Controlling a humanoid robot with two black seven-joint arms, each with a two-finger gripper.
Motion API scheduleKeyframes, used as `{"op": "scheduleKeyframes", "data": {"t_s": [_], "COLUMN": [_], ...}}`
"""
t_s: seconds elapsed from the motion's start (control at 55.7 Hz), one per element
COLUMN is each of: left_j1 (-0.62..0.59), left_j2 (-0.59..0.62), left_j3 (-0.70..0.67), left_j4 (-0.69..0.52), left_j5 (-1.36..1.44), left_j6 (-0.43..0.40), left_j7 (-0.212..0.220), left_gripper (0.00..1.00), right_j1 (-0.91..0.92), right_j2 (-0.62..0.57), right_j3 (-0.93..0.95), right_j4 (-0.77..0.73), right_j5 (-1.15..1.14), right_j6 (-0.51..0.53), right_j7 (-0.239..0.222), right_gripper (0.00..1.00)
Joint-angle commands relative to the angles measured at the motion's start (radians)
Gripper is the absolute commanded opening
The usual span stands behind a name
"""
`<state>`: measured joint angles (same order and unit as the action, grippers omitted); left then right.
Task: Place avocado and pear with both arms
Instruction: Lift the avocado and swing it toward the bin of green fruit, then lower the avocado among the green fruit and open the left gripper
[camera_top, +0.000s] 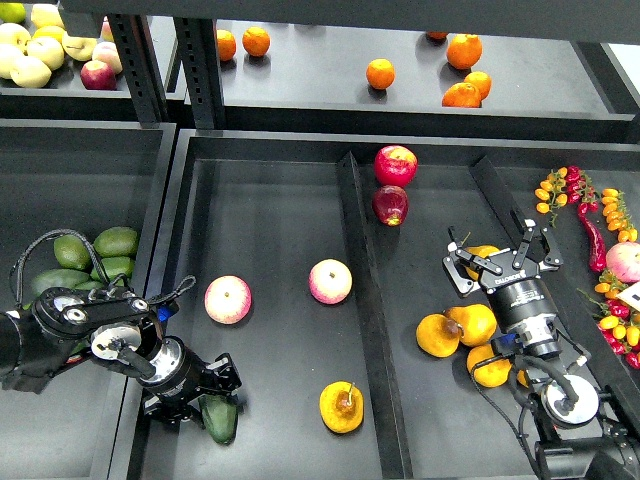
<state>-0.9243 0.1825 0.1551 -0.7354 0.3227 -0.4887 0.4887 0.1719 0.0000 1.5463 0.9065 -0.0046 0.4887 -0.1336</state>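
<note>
The very dark green avocado (220, 419) lies on the floor of the middle-left tray compartment, near its front edge. My left gripper (200, 392) is right over its upper end with the fingers spread wider than the fruit, so it looks open. A yellow-orange pear (341, 406) with a brown stem lies in the same compartment, to the right of the avocado. My right gripper (503, 258) is open in the right compartment, its fingers spread over another pear (481, 254).
Two pink-yellow apples (228, 299) (330, 281) lie in the middle-left compartment. Three more pears (472, 323) lie beside my right wrist. Lighter green avocados (100, 250) fill the left bin. A raised divider (358, 290) splits the tray. Red apples (395, 165) and oranges (380, 73) lie further back.
</note>
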Motion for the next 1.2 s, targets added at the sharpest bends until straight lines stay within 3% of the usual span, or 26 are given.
{"op": "scheduleKeyframes", "data": {"t_s": [0.0, 0.198, 0.539, 0.844, 1.185], "left_j1": [-0.001, -0.079, -0.219, -0.188, -0.105], "left_j2": [0.0, 0.025, 0.219, 0.439, 0.494], "left_j3": [-0.028, -0.054, -0.054, -0.035, -0.054], "left_j4": [-0.004, -0.055, -0.085, -0.091, -0.029], "left_j5": [-0.001, -0.013, -0.116, -0.108, -0.103], "left_j6": [0.0, 0.0, 0.0, 0.0, 0.0], "left_j7": [0.0, 0.0, 0.0, 0.0, 0.0], "left_gripper": [0.35, 0.34, 0.34, 0.35, 0.37], "right_j1": [0.0, 0.0, 0.001, 0.001, 0.0], "right_j2": [0.0, 0.0, 0.0, 0.0, 0.0], "right_j3": [0.0, 0.0, -0.002, -0.002, -0.002], "right_j4": [0.0, 0.0, 0.0, -0.001, -0.001], "right_j5": [0.0, 0.0, 0.0, 0.0, 0.0], "right_j6": [0.0, 0.0, 0.0, 0.0, 0.0], "right_j7": [0.0, 0.0, -0.001, -0.001, -0.001], "right_gripper": [1.0, 1.0, 1.0, 1.0, 1.0]}}
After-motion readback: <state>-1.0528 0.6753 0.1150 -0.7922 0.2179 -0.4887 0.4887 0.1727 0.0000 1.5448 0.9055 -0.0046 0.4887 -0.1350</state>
